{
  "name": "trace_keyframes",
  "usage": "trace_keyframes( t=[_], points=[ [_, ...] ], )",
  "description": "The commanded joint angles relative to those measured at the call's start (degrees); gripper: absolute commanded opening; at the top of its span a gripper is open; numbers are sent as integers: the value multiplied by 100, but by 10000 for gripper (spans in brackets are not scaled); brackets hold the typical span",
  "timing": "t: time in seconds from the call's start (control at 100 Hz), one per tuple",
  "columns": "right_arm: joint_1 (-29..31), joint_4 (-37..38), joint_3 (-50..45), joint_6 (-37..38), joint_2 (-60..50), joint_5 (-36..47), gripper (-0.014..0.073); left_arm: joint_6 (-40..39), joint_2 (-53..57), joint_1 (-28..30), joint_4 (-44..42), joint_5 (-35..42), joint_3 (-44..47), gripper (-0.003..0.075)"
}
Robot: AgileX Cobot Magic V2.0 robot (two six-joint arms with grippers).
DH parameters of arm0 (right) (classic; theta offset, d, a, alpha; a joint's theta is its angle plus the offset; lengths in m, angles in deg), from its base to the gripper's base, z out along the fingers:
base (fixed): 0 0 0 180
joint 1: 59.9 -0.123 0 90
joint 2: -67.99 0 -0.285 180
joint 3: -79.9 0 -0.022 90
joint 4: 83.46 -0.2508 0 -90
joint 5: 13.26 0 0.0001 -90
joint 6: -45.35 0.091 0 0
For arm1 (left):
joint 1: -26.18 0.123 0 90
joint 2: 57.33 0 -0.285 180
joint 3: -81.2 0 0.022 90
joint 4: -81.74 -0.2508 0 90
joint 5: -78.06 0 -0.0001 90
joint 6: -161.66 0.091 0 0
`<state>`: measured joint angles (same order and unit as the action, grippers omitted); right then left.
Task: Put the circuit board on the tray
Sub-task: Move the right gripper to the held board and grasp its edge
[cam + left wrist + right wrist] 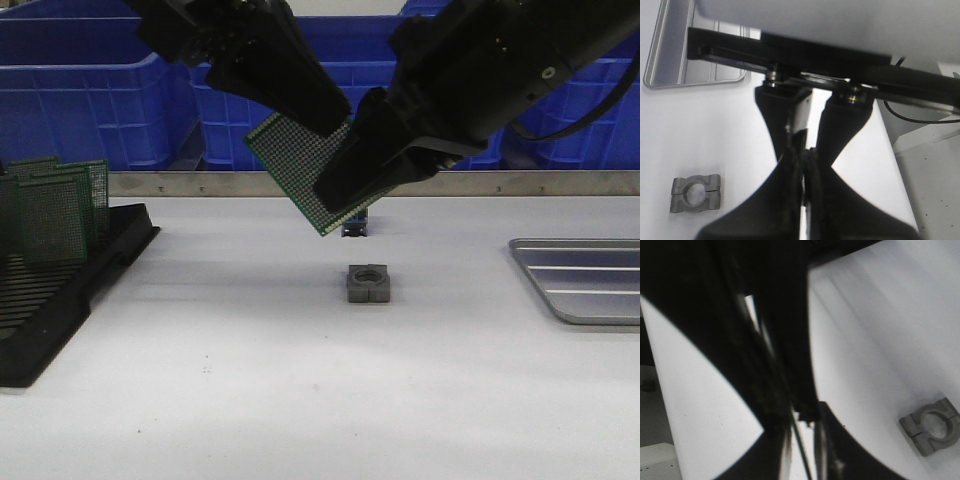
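A green perforated circuit board [290,150] hangs tilted in mid-air above the table's middle. My left gripper [325,118] is shut on its upper corner; in the left wrist view [804,155] the jaws are pressed together on the thin board. My right gripper [340,190] straddles the board's lower right edge. In the right wrist view [801,415] the board's edge [800,450] shows as a green line with a gap to the finger on each side. The silver-grey tray [590,290] lies empty at the table's right edge and also shows in the left wrist view [670,75].
A small grey clamp block [368,283] sits on the table under the board, also seen in the wrist views [695,193] [931,425]. A black slotted rack [60,300] with several green boards [60,210] stands at the left. Blue bins [80,90] line the back.
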<state>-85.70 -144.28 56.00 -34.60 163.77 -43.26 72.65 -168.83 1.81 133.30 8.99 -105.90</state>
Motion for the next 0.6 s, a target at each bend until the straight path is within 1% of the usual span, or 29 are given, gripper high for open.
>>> trace_keyframes(
  t=[0.0, 0.05, 0.16, 0.21, 0.28, 0.37, 0.4, 0.42, 0.47, 0.54, 0.59],
  points=[
    [4, -255, 195, -72, -171, -120, -130, -32, 305, -34, 410, -293, -167, -20],
    [4, -263, 195, -72, -171, -125, -110, -32, 305, -34, 410, -215, -167, -20],
    [4, -263, 195, -72, -171, -216, -113, -32, 305, -34, 422, -160, -167, -16],
    [4, -263, 195, -66, -171, -274, -113, -32, 305, -34, 422, -160, -167, 9],
    [10, -263, 195, -66, -171, -382, -113, -32, 305, -34, 422, -160, -167, 92],
    [15, -263, 177, -16, -171, -467, -113, -32, 305, -34, 422, -160, -167, 256],
    [22, -263, 163, 115, -171, -477, -113, -32, 305, -34, 431, -148, -167, 324],
    [32, -263, 147, 192, -171, -477, -113, -32, 305, -34, 435, -113, -167, 350],
    [82, -263, 106, 395, -171, -471, -113, -32, 305, -34, 435, -8, -167, 443],
    [201, -258, 8, 593, -171, -467, -113, -32, 305, -34, 435, 131, -167, 520],
    [335, -258, -75, 645, -165, -460, -113, -32, 305, -22, 435, 172, -167, 540]
  ],
)
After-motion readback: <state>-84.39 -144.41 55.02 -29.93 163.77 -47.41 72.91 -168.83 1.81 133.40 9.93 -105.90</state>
